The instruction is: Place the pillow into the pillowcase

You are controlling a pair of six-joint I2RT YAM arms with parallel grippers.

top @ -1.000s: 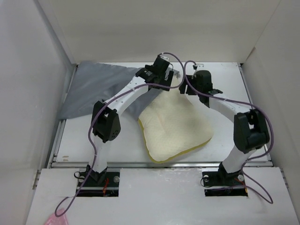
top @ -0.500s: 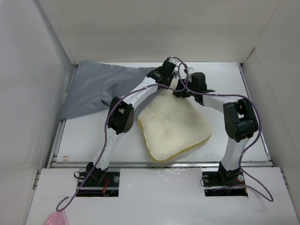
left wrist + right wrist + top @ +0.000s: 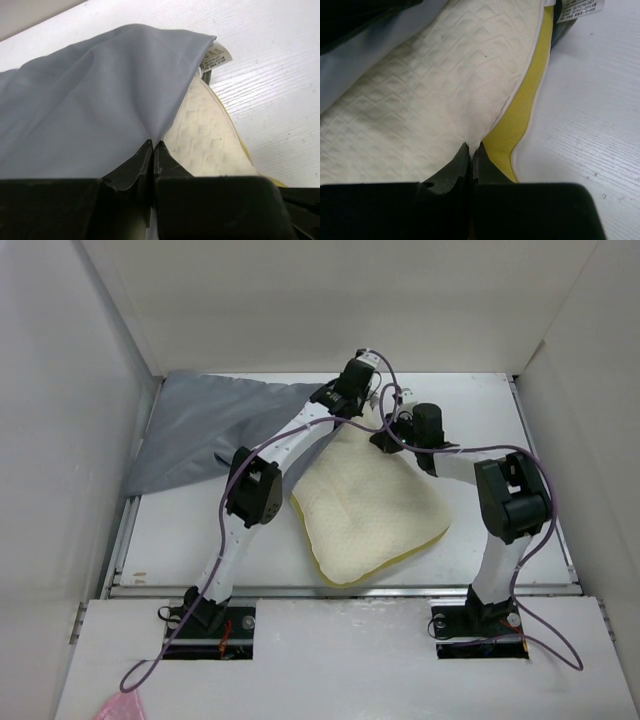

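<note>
The cream pillow (image 3: 372,502) with its yellow edge lies mid-table, one corner pointing to the back. The grey pillowcase (image 3: 215,428) is spread at the back left, and its edge overlaps that far corner. My left gripper (image 3: 366,400) is shut on a pinch of the pillowcase (image 3: 115,100), with the pillow (image 3: 205,140) and its white tag (image 3: 216,56) just beyond. My right gripper (image 3: 392,432) is shut on the pillow (image 3: 445,80) close to its yellow edge (image 3: 527,105); grey pillowcase cloth (image 3: 365,50) lies at the upper left of that view.
White walls (image 3: 70,440) close in the table on the left, back and right. The white table (image 3: 500,410) shows bare at the back right. A pink scrap (image 3: 120,707) lies on the near ledge.
Both grippers have gone from open to shut, the left on the pillowcase edge and the right on the pillow's far corner. Both arms reached further toward that corner.
</note>
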